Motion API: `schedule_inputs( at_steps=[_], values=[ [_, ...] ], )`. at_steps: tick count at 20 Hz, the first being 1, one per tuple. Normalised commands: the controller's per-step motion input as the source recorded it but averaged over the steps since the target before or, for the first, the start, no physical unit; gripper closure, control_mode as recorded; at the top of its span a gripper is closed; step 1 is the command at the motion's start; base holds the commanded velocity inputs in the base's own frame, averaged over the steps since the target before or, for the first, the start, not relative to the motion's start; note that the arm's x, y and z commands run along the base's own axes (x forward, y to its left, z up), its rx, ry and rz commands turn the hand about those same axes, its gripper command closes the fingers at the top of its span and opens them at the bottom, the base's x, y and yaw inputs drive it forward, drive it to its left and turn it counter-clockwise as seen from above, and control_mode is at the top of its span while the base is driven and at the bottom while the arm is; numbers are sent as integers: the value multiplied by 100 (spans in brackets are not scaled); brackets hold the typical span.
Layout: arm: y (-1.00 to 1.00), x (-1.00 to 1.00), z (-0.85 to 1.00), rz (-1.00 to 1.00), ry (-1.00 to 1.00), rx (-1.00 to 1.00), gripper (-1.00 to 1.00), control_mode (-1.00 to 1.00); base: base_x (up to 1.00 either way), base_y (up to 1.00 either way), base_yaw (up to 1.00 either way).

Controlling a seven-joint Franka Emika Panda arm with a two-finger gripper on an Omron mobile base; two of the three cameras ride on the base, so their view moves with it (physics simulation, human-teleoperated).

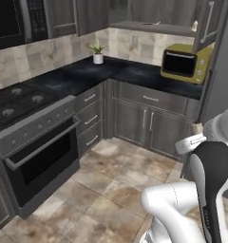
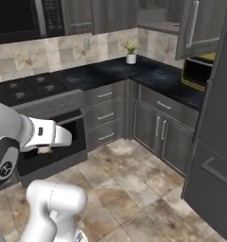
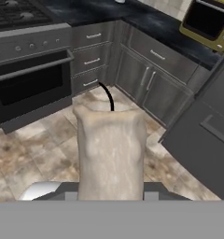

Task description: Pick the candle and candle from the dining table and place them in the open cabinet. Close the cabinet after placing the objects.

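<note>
Tool (image 3: 111,196) clamped on the cream candle (image 3: 111,149), black wick upward, carried above the tiled floor (image 3: 34,149) facing the oven (image 3: 30,84).

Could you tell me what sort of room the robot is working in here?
A home kitchen, apparently: a black stove with oven, grey base cabinets under a black counter, and a yellow microwave.

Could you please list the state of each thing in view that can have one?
Candle: held between the fingers, carried above the floor, dark wick on top.
Gripper: shut on the candle.
Cabinet: door open, inner shelf exposed.
Yellow microwave: door shut, standing on the black counter.
Oven: door shut.
Drawers: all shut.
</note>
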Motion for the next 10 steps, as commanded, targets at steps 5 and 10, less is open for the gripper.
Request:
schedule_inputs(
  at_steps=[5,10],
  values=[
    [0,0,0,0,0,0,100,100,52,6,-27],
    [0,0,0,0,0,0,100,100,62,23,-30]
  ],
)
